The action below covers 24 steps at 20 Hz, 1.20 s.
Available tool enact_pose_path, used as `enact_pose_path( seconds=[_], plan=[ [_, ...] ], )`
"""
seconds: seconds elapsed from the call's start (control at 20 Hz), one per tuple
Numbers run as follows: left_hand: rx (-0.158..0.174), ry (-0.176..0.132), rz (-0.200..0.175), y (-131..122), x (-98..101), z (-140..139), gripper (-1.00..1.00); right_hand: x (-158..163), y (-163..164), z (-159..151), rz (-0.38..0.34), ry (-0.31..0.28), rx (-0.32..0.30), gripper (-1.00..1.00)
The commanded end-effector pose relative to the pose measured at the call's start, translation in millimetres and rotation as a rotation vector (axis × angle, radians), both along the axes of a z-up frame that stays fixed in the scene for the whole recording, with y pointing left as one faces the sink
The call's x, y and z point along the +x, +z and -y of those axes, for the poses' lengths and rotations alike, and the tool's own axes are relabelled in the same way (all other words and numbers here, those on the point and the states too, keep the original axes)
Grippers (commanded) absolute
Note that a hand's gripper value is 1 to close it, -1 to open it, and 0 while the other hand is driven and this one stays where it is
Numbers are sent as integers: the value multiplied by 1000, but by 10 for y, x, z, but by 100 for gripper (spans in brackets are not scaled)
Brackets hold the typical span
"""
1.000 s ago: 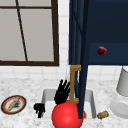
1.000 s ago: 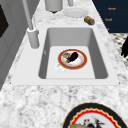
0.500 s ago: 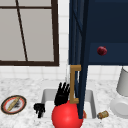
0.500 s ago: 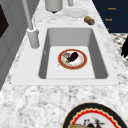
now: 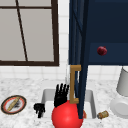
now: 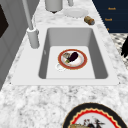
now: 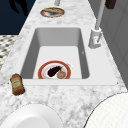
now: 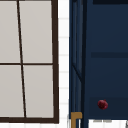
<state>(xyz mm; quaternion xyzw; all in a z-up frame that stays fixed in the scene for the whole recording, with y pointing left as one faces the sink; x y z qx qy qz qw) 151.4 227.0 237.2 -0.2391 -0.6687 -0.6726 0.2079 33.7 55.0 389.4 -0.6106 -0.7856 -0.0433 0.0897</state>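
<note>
Right hand (image 5: 60,96) upright, apparently straight fingers (image 5: 62,88) beside door handle (image 5: 73,84).

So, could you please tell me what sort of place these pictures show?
It looks like a simulated kitchen: a white sink set in a marble counter, a tap beside it, a dark blue wall cabinet above, and a plate of food in the basin.
</note>
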Motion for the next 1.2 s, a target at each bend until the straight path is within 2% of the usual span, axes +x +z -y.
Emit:
enact_pose_path(
  seconds=[0.0, 0.45, 0.65, 0.75, 0.85, 0.95, 1.15],
  plan=[
    [0, 0, 0, 0, 0, 0, 0, 0, -34, 0, -125, 37, -21, -100],
    [0, 0, 0, 0, 0, 0, 0, -1, -125, 114, -157, 170, -37, -100],
    [0, 0, 0, 0, 0, 0, 0, 29, -131, 182, -171, 232, -24, -100],
    [0, 0, 0, 0, 0, 0, 0, 70, -189, 225, -148, 256, 17, -100],
    [0, 0, 0, 0, 0, 0, 0, 50, -160, 189, -62, 266, -19, -100],
    [0, 0, 0, 0, 0, 0, 0, 74, -174, 217, -64, 270, -13, -100],
    [0, 0, 0, 0, 0, 0, 0, 86, -172, 292, -74, 314, -7, -100]
  ],
)
